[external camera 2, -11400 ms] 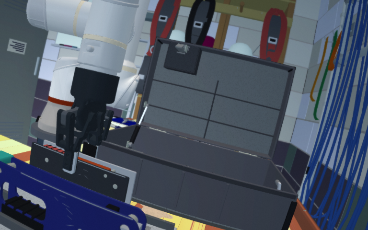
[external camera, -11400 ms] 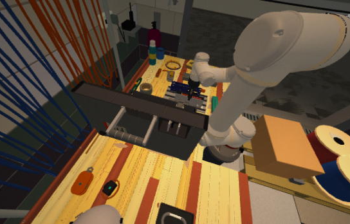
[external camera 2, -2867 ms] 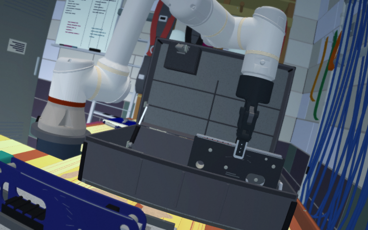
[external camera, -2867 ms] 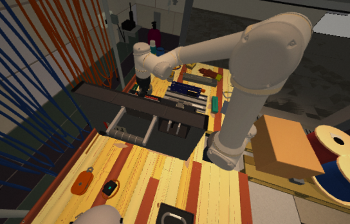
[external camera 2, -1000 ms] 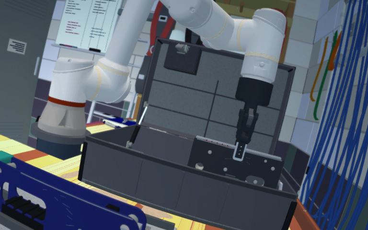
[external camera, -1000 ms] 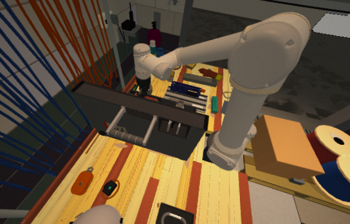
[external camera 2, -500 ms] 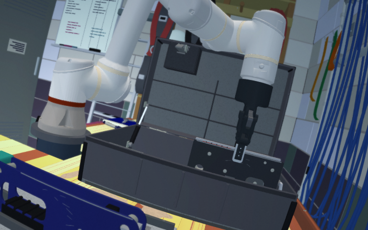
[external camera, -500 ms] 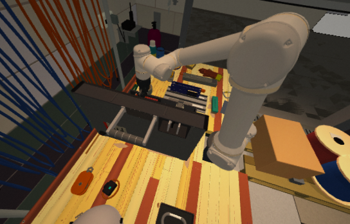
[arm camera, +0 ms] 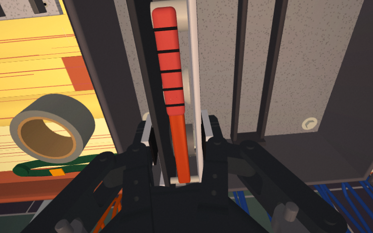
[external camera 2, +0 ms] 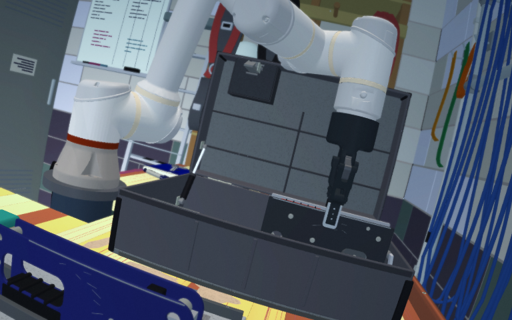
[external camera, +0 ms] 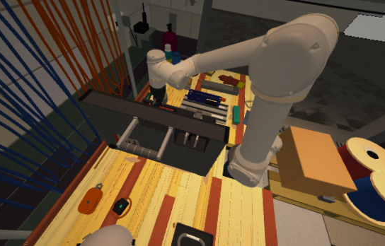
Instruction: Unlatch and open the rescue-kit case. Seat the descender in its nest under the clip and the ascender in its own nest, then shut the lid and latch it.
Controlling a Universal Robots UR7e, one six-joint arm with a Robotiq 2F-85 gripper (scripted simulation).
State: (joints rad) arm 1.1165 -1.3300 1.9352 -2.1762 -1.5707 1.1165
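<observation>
My gripper (external camera 2: pixel 332 212) is closed on the descender (arm camera: pixel 179 95), a flat black plate with a white edge and a red ribbed lever. I hold it on edge, low inside the open rescue-kit case (external camera 2: pixel 259 242), at the case's right end. The case lid (external camera 2: pixel 298 131) stands up behind it on a strut. In the side camera my gripper (external camera: pixel 157 100) is half hidden by the lid (external camera: pixel 150 116). A blue plate with a black grip, perhaps the ascender (external camera: pixel 204 98), lies on a ribbed rack beyond the case.
Behind the case hang blue ropes (external camera 2: pixel 485 158) and orange ropes (external camera: pixel 80 46). A grey tape roll (arm camera: pixel 52 128) and a green band (arm camera: pixel 55 169) lie on the bench beside the case. An orange pouch (external camera: pixel 90 200) and a small black device (external camera: pixel 121 206) lie toward the bench's near end.
</observation>
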